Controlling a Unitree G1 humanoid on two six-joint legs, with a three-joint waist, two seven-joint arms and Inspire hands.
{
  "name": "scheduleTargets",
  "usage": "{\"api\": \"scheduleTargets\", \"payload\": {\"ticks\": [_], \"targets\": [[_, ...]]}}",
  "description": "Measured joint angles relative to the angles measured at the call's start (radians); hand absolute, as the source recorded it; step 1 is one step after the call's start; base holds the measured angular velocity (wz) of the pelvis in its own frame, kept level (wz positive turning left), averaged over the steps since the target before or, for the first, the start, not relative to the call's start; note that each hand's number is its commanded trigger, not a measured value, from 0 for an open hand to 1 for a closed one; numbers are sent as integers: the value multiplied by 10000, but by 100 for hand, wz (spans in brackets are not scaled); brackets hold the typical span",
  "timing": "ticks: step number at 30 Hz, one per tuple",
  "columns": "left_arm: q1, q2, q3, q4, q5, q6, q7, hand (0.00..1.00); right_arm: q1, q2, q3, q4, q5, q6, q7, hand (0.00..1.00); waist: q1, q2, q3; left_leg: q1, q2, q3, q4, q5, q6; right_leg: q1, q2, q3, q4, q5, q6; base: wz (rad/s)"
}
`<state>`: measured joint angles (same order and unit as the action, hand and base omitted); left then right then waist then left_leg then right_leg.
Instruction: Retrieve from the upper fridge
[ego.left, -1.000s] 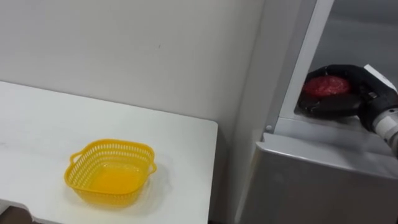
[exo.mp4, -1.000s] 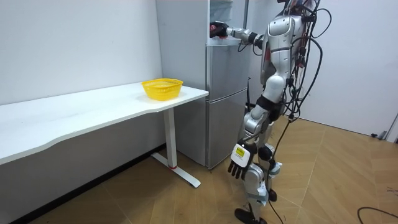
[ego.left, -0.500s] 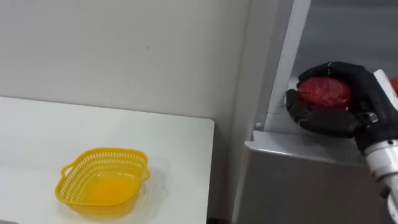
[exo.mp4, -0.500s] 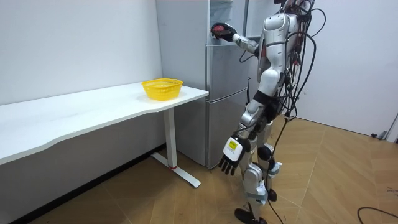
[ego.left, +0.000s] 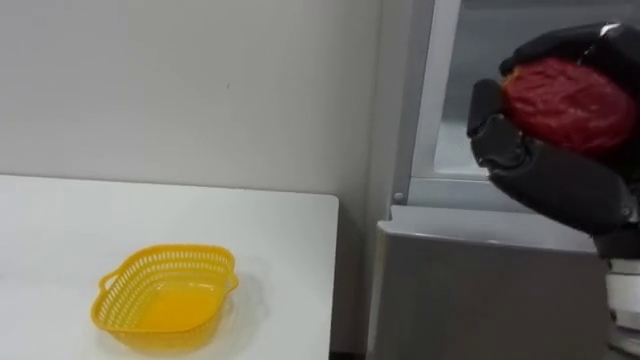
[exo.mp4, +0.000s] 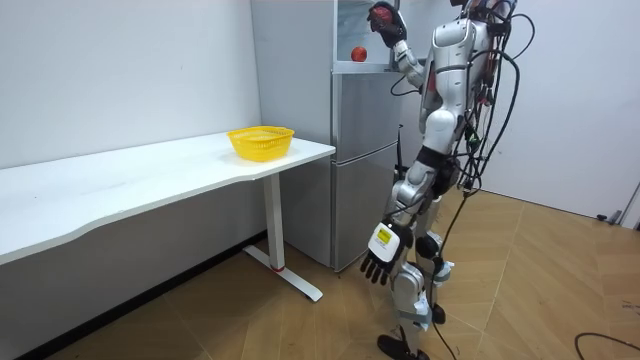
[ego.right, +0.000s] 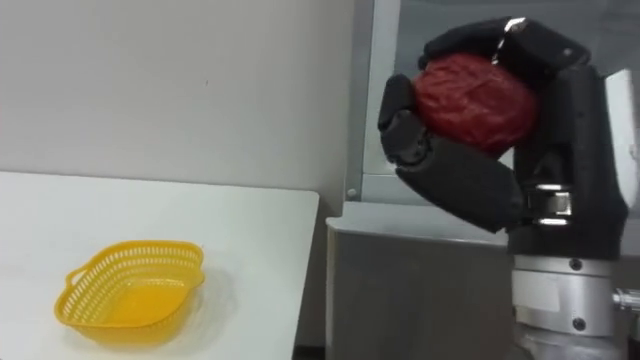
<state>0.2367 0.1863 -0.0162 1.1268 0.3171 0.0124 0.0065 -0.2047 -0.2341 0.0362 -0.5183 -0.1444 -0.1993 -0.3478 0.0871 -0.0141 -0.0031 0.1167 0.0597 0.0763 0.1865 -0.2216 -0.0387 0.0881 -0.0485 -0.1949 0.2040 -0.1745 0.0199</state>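
Wrapping a red fruit (ego.right: 470, 100), the right hand's (ego.right: 565, 150) fingers (ego.right: 465, 185) curl.

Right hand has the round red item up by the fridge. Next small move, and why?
Probably swing the right hand left and down toward the yellow basket on the white table: its fingers are curled round the round red item, held high before the fridge, with the basket off to the robot's left.

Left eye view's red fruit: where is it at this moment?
At the view's upper right, the red fruit is gripped in the right hand, held up before the open upper fridge, far right of the basket.
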Motion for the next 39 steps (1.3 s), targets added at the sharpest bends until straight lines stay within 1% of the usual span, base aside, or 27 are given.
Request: {"api": "scheduleTargets", "payload": {"ticks": [1,3,7,9,10,11,13,15,18,20,22,23,24,25,27,28,29,30,31,32,33,34,36,37,38,39], "targets": [[-14,-6,-46,27,1,-6,2,0,-1,26,130,-64,-184,-30,2,100,-13,3,-2,4,0,4,3,0,0,5,0,0,1,0,0,0],[-153,-30,-261,164,1,-146,5,0,-4,47,614,-159,-712,-297,25,100,15,4,1,8,0,3,6,2,0,4,1,4,5,0,0,0],[-328,-48,-477,238,10,-216,-15,0,-53,26,1211,-468,-1010,-316,288,100,170,-65,-13,10,0,6,-64,2,0,-24,5,13,-1,0,0,0],[-449,-14,-646,240,8,-214,-89,0,-185,31,1651,-535,-1228,-326,397,100,324,-127,-2,5,1,2,-79,2,0,-33,7,11,-1,0,0,0],[-476,1,-683,239,9,-214,-141,0,-215,31,1784,-536,-1328,-324,440,100,335,-158,-7,4,0,0,-84,2,0,-34,7,9,-2,0,0,0],[-518,45,-806,240,8,-213,-192,0,-273,35,2026,-535,-1416,-324,571,100,432,-219,-7,2,0,-7,-93,2,0,-36,7,-1,-2,0,0,0],[-571,79,-879,239,6,-215,-216,0,-355,32,2324,-520,-1534,-341,741,100,577,-281,26,3,0,-18,-105,2,1,-33,7,-3,0,0,0,0],[-594,251,-1184,239,-14,-230,-207,0,-542,15,2808,-399,-1669,-350,923,100,641,-434,70,-12,0,-72,-108,3,1,-27,7,-39,-1,0,0,5],[-614,283,-1261,228,-2,-232,-206,0,-723,13,3201,-380,-1954,-343,1336,100,798,-575,110,-28,-6,-127,-163,2,1,-33,2,-108,-5,0,0,5],[-636,298,-1249,219,9,-231,-265,0,-943,4,3243,-237,-2285,-367,1492,100,839,-646,134,-72,-7,-270,-191,1,1,-14,-5,-262,-7,0,0,18],[-632,295,-1142,179,82,-227,-441,0,-1142,4,3241,-6,-2637,-387,1607,100,945,-688,130,-103,-6,-352,-180,3,-1,-12,-3,-320,-11,0,0,15],[-610,292,-1068,167,141,-228,-570,0,-1256,-3,3251,153,-2871,-392,1666,100,1075,-707,125,-127,-8,-417,-158,4,-1,0,-4,-380,-14,0,0,18],[-587,309,-1037,121,208,-227,-642,0,-1338,-15,3250,326,-2989,-398,1723,100,1104,-747,103,-195,-15,-558,-109,6,-1,13,-19,-528,-15,0,1,25],[-569,309,-1037,100,204,-227,-656,0,-1399,-23,3249,447,-2975,-398,1766,100,1104,-768,103,-209,-21,-644,-72,6,-2,47,-24,-607,-14,0,1,32],[-523,300,-984,123,218,-227,-679,0,-1825,-102,3219,1248,-2979,-388,1808,100,1160,-858,130,-213,-27,-892,18,5,-2,168,-37,-889,-23,-1,2,29],[-497,289,-923,140,228,-223,-712,0,-1915,-103,3179,1467,-2979,-388,1807,100,1171,-881,129,-202,-27,-936,27,5,-2,183,-39,-952,-26,-1,2,26],[-489,257,-768,141,282,-212,-801,0,-2033,-101,3072,1887,-2980,-383,1776,100,1280,-921,149,-202,-32,-1017,48,6,-3,236,-50,-1114,-32,-2,2,18],[-471,245,-706,149,279,-193,-844,0,-2111,-107,2949,2323,-2986,-384,1753,100,1420,-952,166,-224,-33,-1066,64,6,-4,270,-52,-1138,-33,-2,3,18],[-458,245,-654,149,276,-192,-859,0,-2147,-108,2895,2571,-2986,-374,1731,100,1453,-975,179,-266,-35,-1114,92,6,-4,284,-58,-1203,-36,-3,4,24],[-466,269,-640,147,272,-176,-874,0,-2273,-143,2857,2988,-3022,-311,1649,100,1461,-1047,181,-388,-50,-1250,146,8,-7,275,-75,-1390,-37,-9,14,32],[-488,297,-633,147,274,-166,-873,0,-2477,-215,2857,3366,-3107,-253,1595,100,1475,-1120,188,-522,-63,-1392,170,18,-25,219,-79,-1520,-40,-10,15,32],[-491,307,-621,142,276,-154,-872,0,-2582,-269,2852,3566,-3137,-254,1577,100,1461,-1155,181,-583,-66,-1441,181,24,-36,173,-83,-1584,-36,-10,15,25],[-494,320,-415,134,369,-118,-890,0,-3127,-586,2847,4665,-3237,-293,1392,100,1644,-1276,207,-814,-70,-1625,199,52,-79,79,-84,-1803,-39,-10,15,22],[-496,339,-366,134,406,-114,-898,0,-3242,-683,2844,4960,-3246,-249,1339,100,1682,-1319,198,-903,-76,-1695,219,62,-93,43,-80,-1833,-45,-10,15,32],[-589,420,-348,109,429,-102,-980,0,-3459,-867,2856,5495,-3330,-162,1210,100,1695,-1455,154,-1134,-104,-1885,298,95,-120,-62,-80,-1971,-49,-12,12,36],[-679,531,-367,111,426,-90,-1029,0,-3670,-990,2904,6089,-3349,-123,1085,100,1807,-1630,145,-1278,-113,-1999,337,137,-142,-157,-80,-2058,-45,-15,7,30]]}}
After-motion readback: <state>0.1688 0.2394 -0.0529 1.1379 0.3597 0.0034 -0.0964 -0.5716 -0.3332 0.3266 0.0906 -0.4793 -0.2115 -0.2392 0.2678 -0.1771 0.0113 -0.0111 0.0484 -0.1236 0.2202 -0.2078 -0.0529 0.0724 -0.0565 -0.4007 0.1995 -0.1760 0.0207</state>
